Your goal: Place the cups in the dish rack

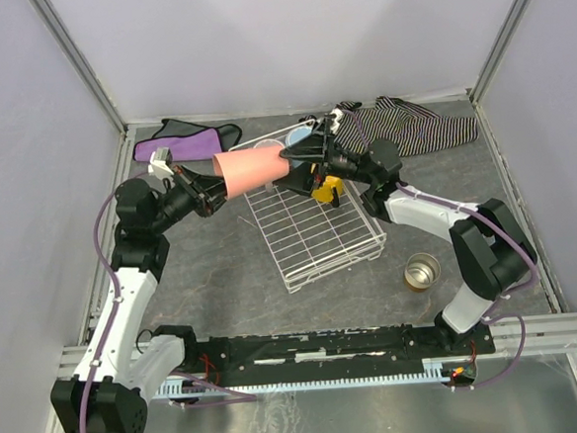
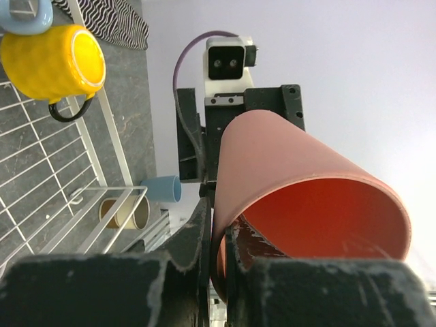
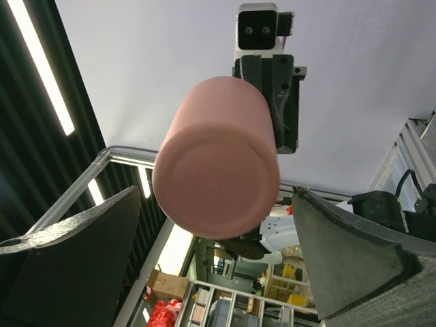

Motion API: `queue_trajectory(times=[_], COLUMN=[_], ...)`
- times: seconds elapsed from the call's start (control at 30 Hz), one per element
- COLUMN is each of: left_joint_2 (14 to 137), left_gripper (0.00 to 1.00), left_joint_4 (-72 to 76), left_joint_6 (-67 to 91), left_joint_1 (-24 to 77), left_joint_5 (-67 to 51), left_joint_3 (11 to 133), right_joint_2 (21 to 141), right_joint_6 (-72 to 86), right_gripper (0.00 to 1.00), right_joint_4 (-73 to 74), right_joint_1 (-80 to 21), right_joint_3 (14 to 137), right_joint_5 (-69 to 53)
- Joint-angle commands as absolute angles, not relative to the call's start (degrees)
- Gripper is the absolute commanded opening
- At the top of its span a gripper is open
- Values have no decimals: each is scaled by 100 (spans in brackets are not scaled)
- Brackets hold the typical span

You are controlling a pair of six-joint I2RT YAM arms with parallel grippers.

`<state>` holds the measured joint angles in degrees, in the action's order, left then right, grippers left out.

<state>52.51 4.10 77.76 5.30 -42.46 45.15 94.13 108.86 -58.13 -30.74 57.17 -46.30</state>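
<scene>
My left gripper [image 1: 213,187] is shut on the rim of a salmon tumbler [image 1: 251,170] and holds it on its side above the far left corner of the white wire dish rack [image 1: 320,242]. In the left wrist view one finger is inside the tumbler [image 2: 306,197] and one outside. My right gripper [image 1: 299,154] is open, facing the tumbler's base [image 3: 216,178], with a gap at each finger [image 3: 68,266]. A yellow mug [image 1: 326,187] and a light blue mug [image 1: 299,136] are in the rack. A metal cup [image 1: 421,272] stands on the table.
A purple cloth [image 1: 186,142] lies at the back left and a striped cloth [image 1: 411,124] at the back right. A blue tumbler [image 2: 161,189] stands beyond the rack's edge near the metal cup [image 2: 126,212]. Walls enclose the table.
</scene>
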Motion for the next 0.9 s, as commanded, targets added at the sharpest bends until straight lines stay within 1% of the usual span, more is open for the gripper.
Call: queue_trajectory(times=[0.0,0.13,0.3,0.73,0.8,0.83,0.87], left_joint_2=[5173,5189,5214,5247,5247,5247,5235], left_gripper=[3,3,3,3,3,3,3], left_joint_4=[566,581,420,338,330,322,318], left_joint_6=[7877,7912,7853,7770,7771,7770,7778], left_joint_1=[562,561,559,562,562,560,562], left_joint_5=[-4552,-4562,-4602,-4538,-4533,-4539,-4543], left_joint_3=[4507,4465,4511,4449,4432,4423,4412], right_joint_2=[9545,9534,9579,9633,9624,9617,9611], right_joint_6=[11103,10985,10976,10929,10902,10887,10881], right_gripper=[100,100,96,94,90,87,82], right_joint_4=[-6730,-6551,-6553,-6479,-6457,-6453,-6461], right_joint_1=[-3121,-3126,-3128,-3332,-3346,-3351,-3350], right_joint_3=[6081,6087,6101,6161,6138,6113,6086], right_joint_5=[-4584,-4645,-4671,-4700,-4707,-4718,-4712])
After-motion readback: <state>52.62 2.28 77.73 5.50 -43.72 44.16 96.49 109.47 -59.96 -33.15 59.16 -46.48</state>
